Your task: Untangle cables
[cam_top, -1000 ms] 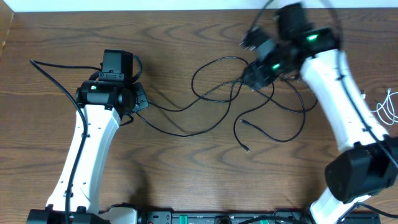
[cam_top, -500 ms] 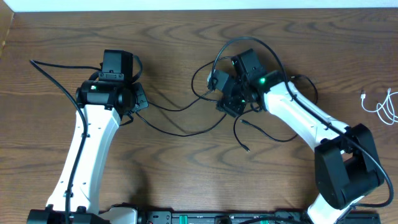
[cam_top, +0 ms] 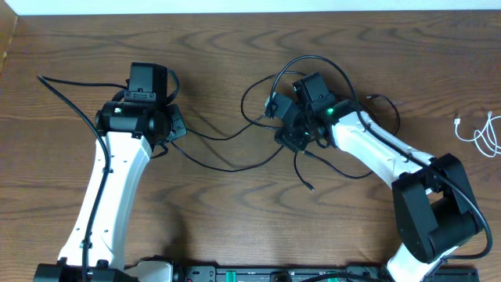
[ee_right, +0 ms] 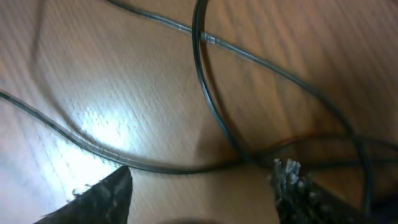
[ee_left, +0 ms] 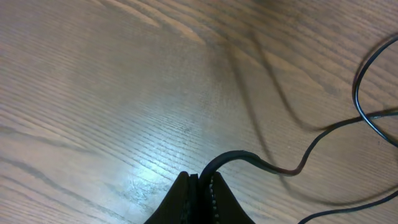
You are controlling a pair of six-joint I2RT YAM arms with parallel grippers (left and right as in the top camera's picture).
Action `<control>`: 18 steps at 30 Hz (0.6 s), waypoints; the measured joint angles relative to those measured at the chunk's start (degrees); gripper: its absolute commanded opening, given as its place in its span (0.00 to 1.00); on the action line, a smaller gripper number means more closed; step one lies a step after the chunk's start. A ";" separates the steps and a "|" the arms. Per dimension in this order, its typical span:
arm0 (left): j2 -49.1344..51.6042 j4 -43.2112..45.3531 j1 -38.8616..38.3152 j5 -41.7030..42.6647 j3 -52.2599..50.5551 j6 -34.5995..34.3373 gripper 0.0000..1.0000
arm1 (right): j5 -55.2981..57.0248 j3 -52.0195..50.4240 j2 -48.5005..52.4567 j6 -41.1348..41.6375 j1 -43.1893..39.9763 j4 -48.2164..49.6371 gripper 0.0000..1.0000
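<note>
Black cables (cam_top: 235, 169), white cable (cam_top: 470, 136) on wooden table (cam_top: 235, 227)

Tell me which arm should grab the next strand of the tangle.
Likely right. The right end effector is open directly over the crossing black cables; the left end effector is shut on one cable, away from them.

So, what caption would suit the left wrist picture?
Shut left jaws pinch a black cable over the wooden table.
</note>
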 measured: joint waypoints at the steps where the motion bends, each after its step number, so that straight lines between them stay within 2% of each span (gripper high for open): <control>1: 0.00 0.02 0.00 0.00 0.00 0.00 0.08 | 0.81 1.81 0.09 0.50 0.04 -2.27 0.75; 3: 0.00 -0.02 0.00 0.02 -0.02 0.00 0.07 | 2.80 7.45 0.46 1.73 0.13 -7.32 0.78; 10: 0.00 -0.04 0.00 0.00 -0.02 0.00 0.08 | 5.46 26.36 6.34 4.37 0.63 -21.77 0.77; 12: 0.00 -0.11 0.00 0.02 -0.02 0.00 0.07 | 5.70 27.26 8.72 4.55 1.22 -23.69 0.83; 13: 0.00 -0.15 0.00 0.00 -0.02 0.02 0.08 | 5.75 27.28 10.32 4.63 1.40 -24.70 0.90; 18: 0.00 -0.26 0.00 0.02 -0.02 0.00 0.07 | 5.88 27.15 17.25 5.20 2.08 -25.24 0.89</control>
